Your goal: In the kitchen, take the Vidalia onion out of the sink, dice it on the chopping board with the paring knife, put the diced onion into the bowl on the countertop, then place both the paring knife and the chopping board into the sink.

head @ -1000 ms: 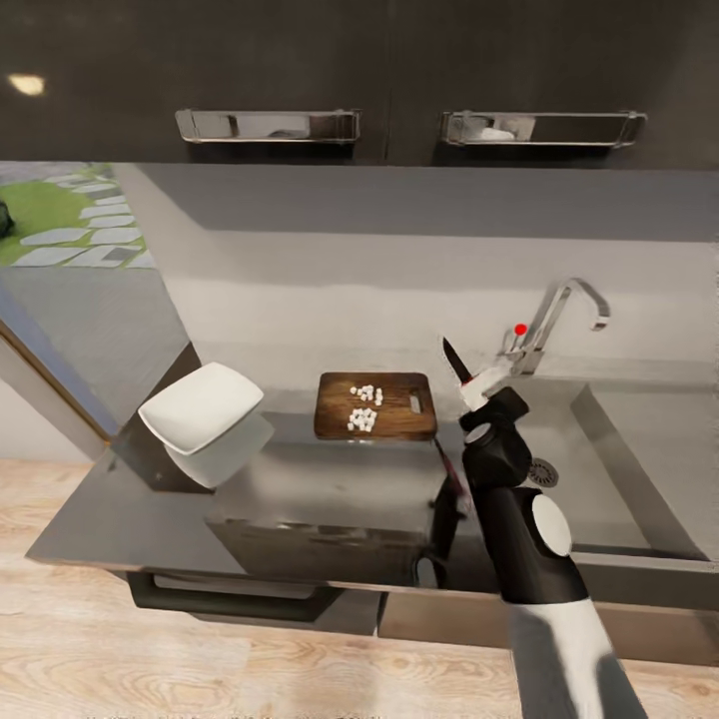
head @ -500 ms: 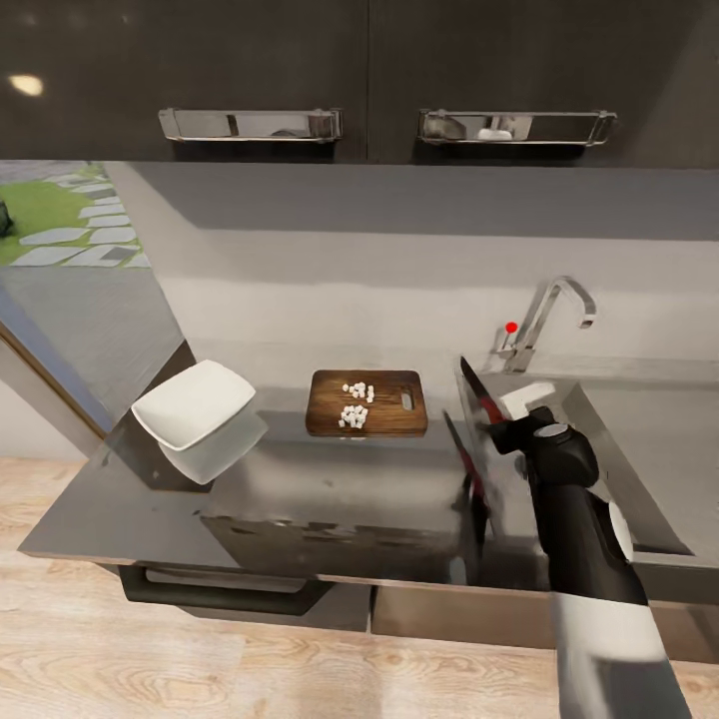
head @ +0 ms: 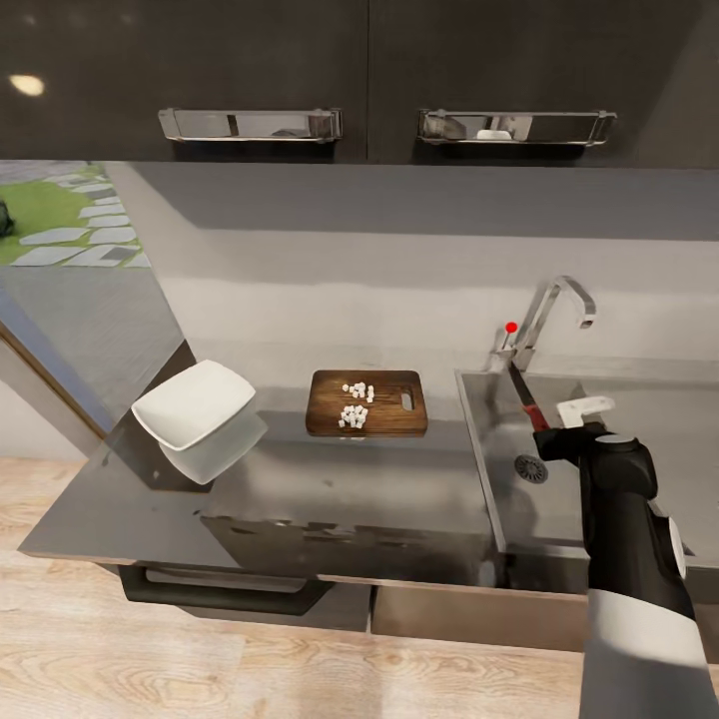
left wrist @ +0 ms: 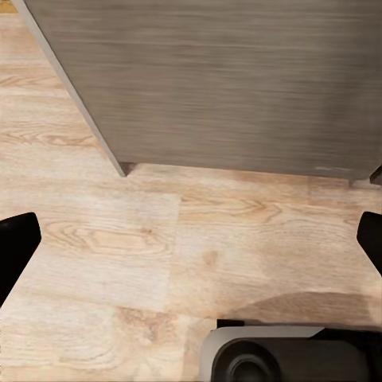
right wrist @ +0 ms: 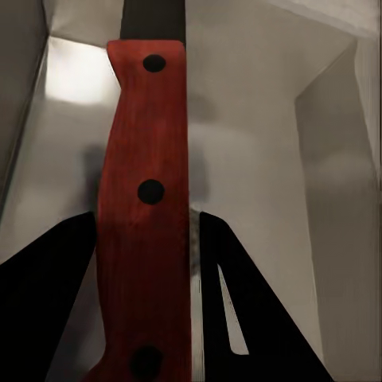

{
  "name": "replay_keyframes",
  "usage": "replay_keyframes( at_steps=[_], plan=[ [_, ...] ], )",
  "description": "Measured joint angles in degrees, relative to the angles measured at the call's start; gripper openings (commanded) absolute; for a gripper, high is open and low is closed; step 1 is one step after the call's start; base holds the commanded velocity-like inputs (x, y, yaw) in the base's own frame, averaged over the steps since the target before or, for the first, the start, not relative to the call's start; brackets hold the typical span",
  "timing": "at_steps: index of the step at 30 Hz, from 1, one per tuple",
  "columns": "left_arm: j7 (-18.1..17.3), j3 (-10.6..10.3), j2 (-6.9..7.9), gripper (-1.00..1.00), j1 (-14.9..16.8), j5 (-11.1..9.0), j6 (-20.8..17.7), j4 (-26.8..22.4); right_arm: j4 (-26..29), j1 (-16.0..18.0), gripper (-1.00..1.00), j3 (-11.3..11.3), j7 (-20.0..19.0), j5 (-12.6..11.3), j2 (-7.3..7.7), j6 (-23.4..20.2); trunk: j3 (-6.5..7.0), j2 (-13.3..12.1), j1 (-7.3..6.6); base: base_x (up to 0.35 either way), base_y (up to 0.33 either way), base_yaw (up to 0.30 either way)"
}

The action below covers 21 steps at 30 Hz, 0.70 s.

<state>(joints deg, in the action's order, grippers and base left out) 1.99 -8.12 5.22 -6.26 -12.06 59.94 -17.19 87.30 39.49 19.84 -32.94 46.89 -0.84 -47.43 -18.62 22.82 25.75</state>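
While right claw (head: 551, 427) grips, paring knife (head: 525, 397) red-handled, dark-bladed

Kitchen: sink (head: 499, 479), tap (head: 549, 315), dark cabinets (head: 300, 70).

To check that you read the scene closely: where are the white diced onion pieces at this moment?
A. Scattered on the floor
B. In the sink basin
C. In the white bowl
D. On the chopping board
D. In the head view the diced onion lies in small clusters on the chopping board, while the bowl to its left holds none and the right gripper holds the paring knife over the sink.
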Motion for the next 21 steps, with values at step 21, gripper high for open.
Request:
replay_keyframes(
  at_steps=[21],
  plan=[
    [0.0,0.0,-0.46,1.00,0.0,0.0,0.0,0.4,-3.7,0.0,-1.00,9.7,0.4,-0.2,-0.49,5.3,0.00,0.0,0.00,0.000,0.000,0.000]
  ],
)
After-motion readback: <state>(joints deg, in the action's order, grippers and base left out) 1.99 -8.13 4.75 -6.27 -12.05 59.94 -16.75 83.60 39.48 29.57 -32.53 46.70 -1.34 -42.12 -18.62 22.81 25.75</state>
